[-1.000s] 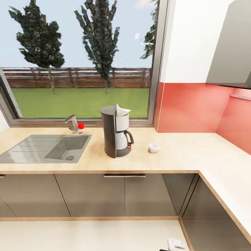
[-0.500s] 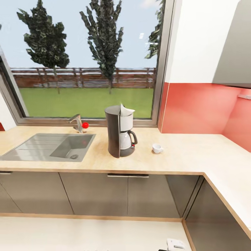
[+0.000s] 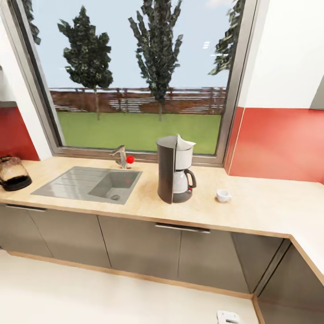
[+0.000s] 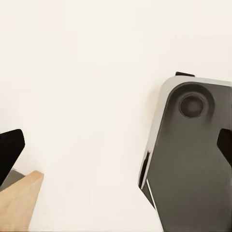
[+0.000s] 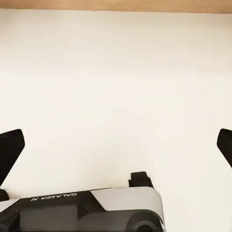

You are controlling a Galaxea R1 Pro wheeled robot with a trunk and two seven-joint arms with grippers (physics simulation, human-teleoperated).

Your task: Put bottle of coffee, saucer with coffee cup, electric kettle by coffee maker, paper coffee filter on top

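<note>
Both pincers hang spread and empty over the floor. Far from either, the electric kettle (image 3: 13,173) looks glassy, fragile; best gripped by its handle.

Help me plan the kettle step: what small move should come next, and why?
Probably keep turning the base left: the dark glass kettle sits at the far left of the light wood countertop, well away from the black coffee maker, and both pincers look open and empty.
</note>
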